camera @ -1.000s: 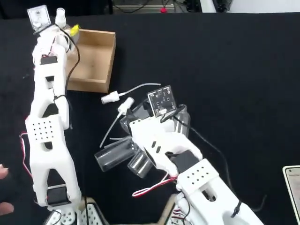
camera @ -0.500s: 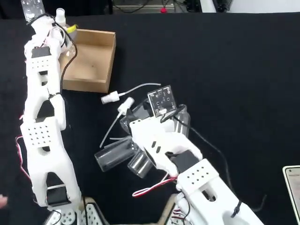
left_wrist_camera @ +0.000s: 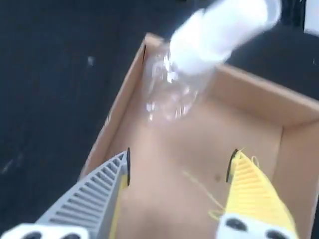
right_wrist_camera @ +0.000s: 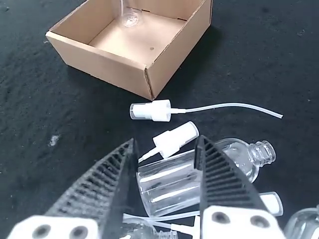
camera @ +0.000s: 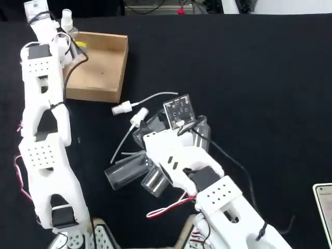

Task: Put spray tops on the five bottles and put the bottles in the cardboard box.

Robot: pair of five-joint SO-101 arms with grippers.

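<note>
A clear bottle [left_wrist_camera: 169, 87] with a white spray top [left_wrist_camera: 219, 25] stands in the far left corner of the cardboard box [camera: 101, 65]. My left gripper [left_wrist_camera: 179, 157] hangs open over the box floor, apart from that bottle. My right gripper [right_wrist_camera: 166, 144] is low over the middle of the table, its fingers [right_wrist_camera: 107, 191] part open above a lying clear bottle [right_wrist_camera: 167, 181]. Two loose spray tops [right_wrist_camera: 151, 110] [right_wrist_camera: 174, 138] lie between it and the box [right_wrist_camera: 97, 57]. An uncapped bottle [right_wrist_camera: 249, 154] lies beside the one under that gripper.
More clear bottles [camera: 127, 171] [camera: 154, 181] lie under and beside the right arm. One loose spray top trails a long thin tube [right_wrist_camera: 234, 107]. The black cloth to the right of the arms is open space. A white object [camera: 324, 205] sits at the right edge.
The left arm has swung left beside the box, and its gripper has come nearer to me. The capped bottle stays in the box corner. The right arm has not moved.
</note>
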